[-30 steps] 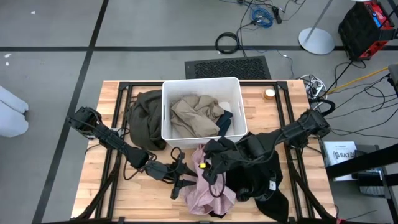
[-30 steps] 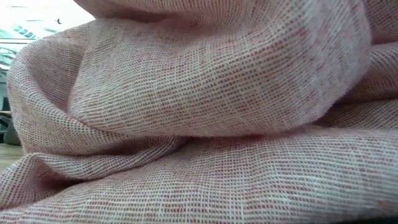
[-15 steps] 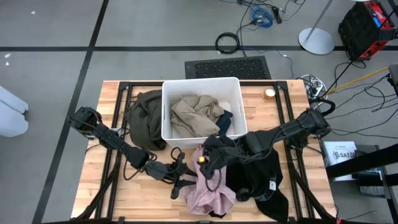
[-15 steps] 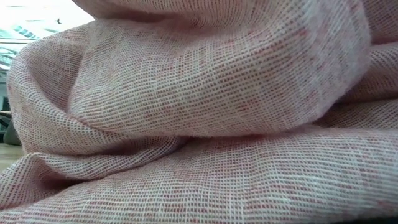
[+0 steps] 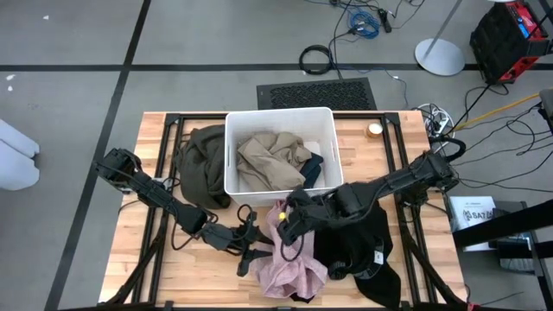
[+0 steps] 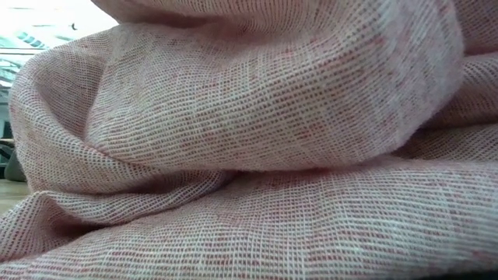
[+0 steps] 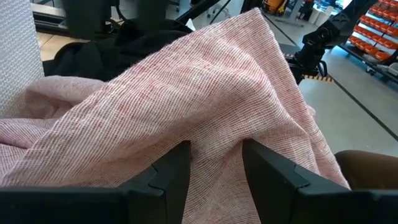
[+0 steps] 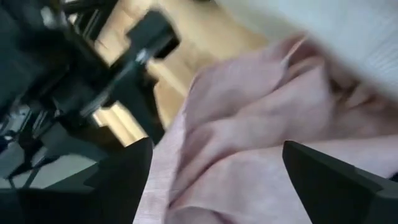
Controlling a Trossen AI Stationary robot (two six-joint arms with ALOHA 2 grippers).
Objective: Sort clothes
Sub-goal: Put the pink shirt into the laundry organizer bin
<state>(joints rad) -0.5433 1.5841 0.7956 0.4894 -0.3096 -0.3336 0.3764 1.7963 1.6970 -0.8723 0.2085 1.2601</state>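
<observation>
The pink garment (image 5: pixel 292 263) lies heaped at the table's near middle and fills the low view (image 6: pixel 249 140). My left gripper (image 5: pixel 262 250) is at its left edge, shut on a fold (image 7: pixel 214 171). My right gripper (image 5: pixel 288 228) hangs open over the garment's far end (image 8: pixel 249 124), touching nothing. A black garment (image 5: pixel 367 246) lies to the right, under the right arm. An olive-green garment (image 5: pixel 200 164) lies left of the white bin (image 5: pixel 281 113). A beige garment (image 5: pixel 270 161) and a dark blue one (image 5: pixel 311 168) lie inside the bin. My left gripper pinches a raised fold (image 7: pixel 214 146) at the pink garment's left side between its two fingers (image 7: pixel 171 171). The fingers come from the table's left, nearly level and slanting a little down. The cloth rises as a ridge beyond the fingers, and the rest lies slack on the table.
A small round tin (image 5: pixel 374 130) sits on the table's far right. Black frame rails (image 5: pixel 164 173) run along the wooden table's sides. The bin's near wall (image 5: pixel 259 197) stands close behind both grippers.
My right gripper has rolled about its own axis above the pink garment's far end and has shifted slightly toward the table's left. The left arm and the garments have kept still.
</observation>
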